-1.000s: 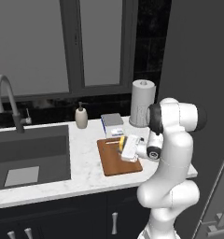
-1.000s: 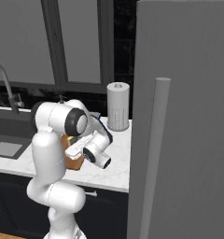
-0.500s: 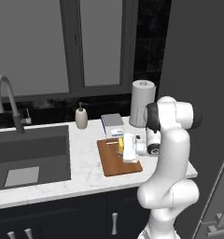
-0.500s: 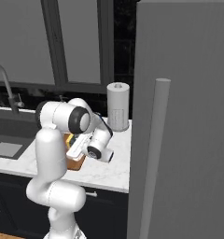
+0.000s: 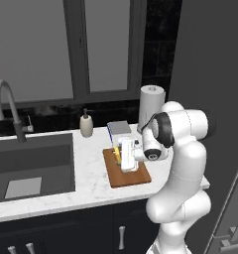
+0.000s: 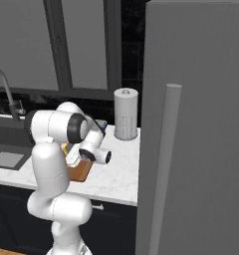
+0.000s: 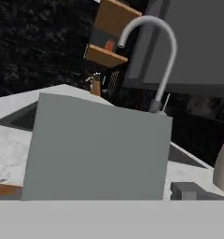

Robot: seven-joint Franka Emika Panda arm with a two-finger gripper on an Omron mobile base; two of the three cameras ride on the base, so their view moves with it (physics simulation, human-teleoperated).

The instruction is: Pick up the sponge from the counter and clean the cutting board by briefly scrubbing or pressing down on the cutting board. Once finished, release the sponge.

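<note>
We see the white arm bent low over the counter; cutting board partly hidden behind its wrist; paper towel roll upright behind; faucet at far left

Cutting board: 1
Sponge: 1
Box: 1
Soap bottle: 1
Paper towel roll: 1
Faucet: 1
Sink: 1

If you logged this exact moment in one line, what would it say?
phase: scrubbing | tool: shut on sponge | sponge: over cutting board, contact unclear | board: flat on counter, right of sink
</note>
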